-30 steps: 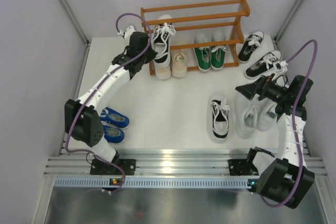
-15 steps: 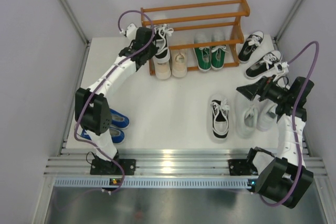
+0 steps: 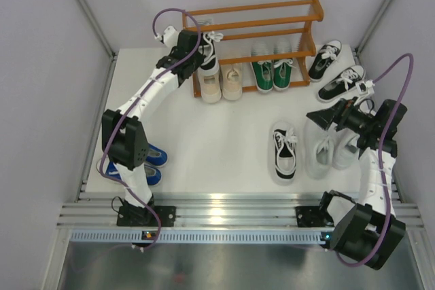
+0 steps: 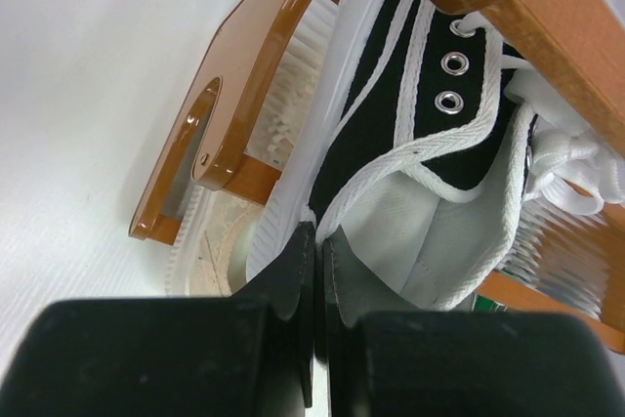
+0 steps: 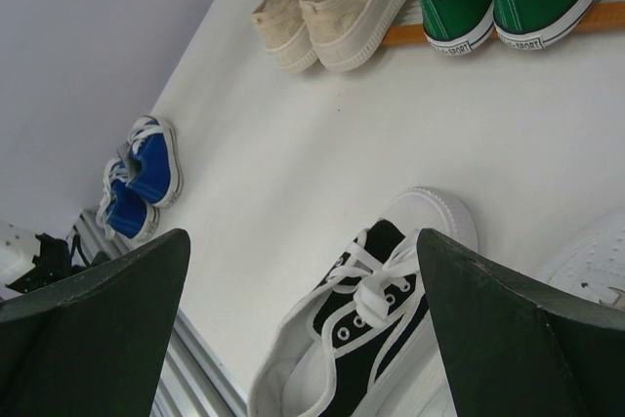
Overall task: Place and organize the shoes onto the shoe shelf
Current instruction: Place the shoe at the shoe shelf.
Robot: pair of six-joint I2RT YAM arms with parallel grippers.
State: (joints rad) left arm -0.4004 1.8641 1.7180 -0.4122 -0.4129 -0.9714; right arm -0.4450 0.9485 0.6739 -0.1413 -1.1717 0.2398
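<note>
My left gripper (image 3: 195, 59) is shut on the heel collar of a black sneaker (image 3: 209, 51) with white laces, which sits at the left end of the orange-brown shoe shelf (image 3: 272, 10), above the beige pair (image 3: 221, 83). In the left wrist view the gripper (image 4: 314, 241) pinches the shoe's (image 4: 391, 134) white-edged rim between shelf bars (image 4: 244, 85). The green pair (image 3: 273, 73) stands on the bottom tier. My right gripper (image 3: 319, 117) is open and empty above the white pair (image 3: 331, 151). Its wrist view shows the gripper (image 5: 303, 236) over a single black sneaker (image 5: 381, 329).
A single black sneaker (image 3: 284, 151) lies mid-table. Another black pair (image 3: 336, 71) lies right of the shelf. The blue pair (image 3: 146, 162) sits at the near left beside my left arm's base, also in the right wrist view (image 5: 142, 178). White walls enclose the table.
My left arm has reached further back, carrying the black sneaker deeper into the left end of the shelf. The right arm has barely moved.
</note>
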